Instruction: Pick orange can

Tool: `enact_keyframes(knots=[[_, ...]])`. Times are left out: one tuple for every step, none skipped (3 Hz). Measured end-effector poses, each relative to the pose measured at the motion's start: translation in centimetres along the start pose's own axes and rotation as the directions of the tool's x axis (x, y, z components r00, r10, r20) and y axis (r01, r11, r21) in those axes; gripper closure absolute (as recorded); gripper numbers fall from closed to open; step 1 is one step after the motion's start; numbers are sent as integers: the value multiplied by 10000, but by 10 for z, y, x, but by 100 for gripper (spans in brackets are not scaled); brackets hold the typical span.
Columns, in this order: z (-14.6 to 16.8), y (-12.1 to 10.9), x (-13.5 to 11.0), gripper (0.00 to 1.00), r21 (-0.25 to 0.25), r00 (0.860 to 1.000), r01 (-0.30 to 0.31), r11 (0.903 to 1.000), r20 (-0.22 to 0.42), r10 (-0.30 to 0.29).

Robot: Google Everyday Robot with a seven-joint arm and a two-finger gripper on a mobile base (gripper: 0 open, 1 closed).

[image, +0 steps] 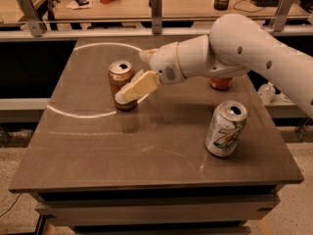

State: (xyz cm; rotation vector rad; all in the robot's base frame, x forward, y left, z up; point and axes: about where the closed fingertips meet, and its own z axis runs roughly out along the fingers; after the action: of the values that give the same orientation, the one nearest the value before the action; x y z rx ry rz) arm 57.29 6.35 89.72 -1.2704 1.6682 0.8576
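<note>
Amber-coloured and silver-topped, the orange can [119, 80] stands upright on the brown table [146, 160], towards its far left part, inside a pale ring of light on the surface. Its base looks flat on the tabletop, so by my reading it has not been lifted yet.

The gripper [132, 88] is right at the orange can. Its cream tip slants down across the can's front right side and appears to touch it or lie just in front of it. The far side of the can is hidden, but the claw is wide open, not clamped on it. The white arm [244, 48] reaches in from the right of the orange can, low over the table.

Two other drinks stand well to the right of the orange can. A white-and-green can [226, 129] sits nearer the front edge and stands upright. A red can [220, 83] is mostly hidden behind the arm. Both are well apart from the claw.

As a judgement, the open gripper is still approaching the can. What remains is the rest of the approach, a firm squeeze on the orange can, and then raising it clear of the table. The pick is not yet done.
</note>
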Motion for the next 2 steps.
enact_keyframes(knots=[[9, 1, 9, 0, -27, 9998, -52, 10000, -180, 52], [13, 2, 15, 18, 25, 9994, -111, 9999, -337, 112]])
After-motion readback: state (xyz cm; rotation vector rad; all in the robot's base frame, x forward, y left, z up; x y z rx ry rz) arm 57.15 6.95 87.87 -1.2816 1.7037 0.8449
